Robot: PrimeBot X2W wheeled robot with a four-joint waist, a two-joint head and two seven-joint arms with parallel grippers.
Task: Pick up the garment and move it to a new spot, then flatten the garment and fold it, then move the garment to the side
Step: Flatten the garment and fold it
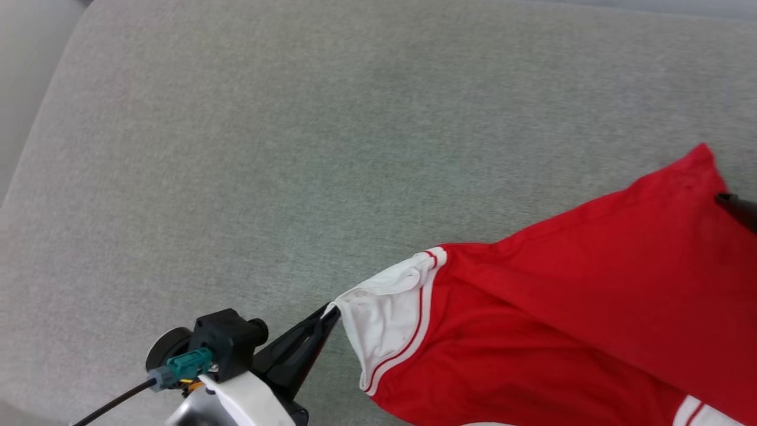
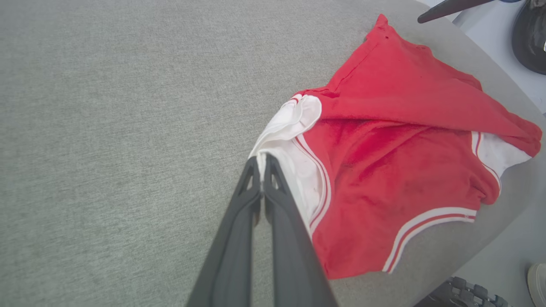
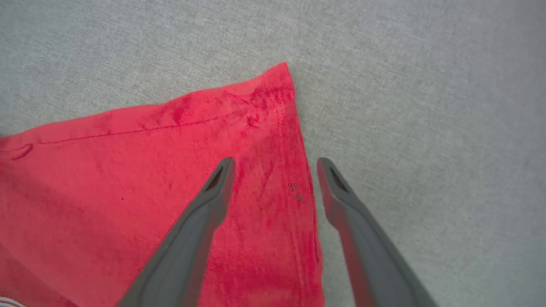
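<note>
Left hand (image 2: 261, 161) clamps a sleeve of one red, white-sleeved jersey garment (image 2: 384, 170), stretched toward the right hand (image 3: 275, 164), fingers apart.

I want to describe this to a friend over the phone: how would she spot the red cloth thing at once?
Start from the wide grey fabric surface; on its right lies the garment, a rumpled shirt. Its bright red body stands out against the grey, and its white sleeve with striped trim is pinched by the left claw.

Left hand (image 1: 331, 312) has dark fingers (image 1: 295, 349), teal connector (image 1: 189, 361), black cable (image 1: 112, 405).
</note>
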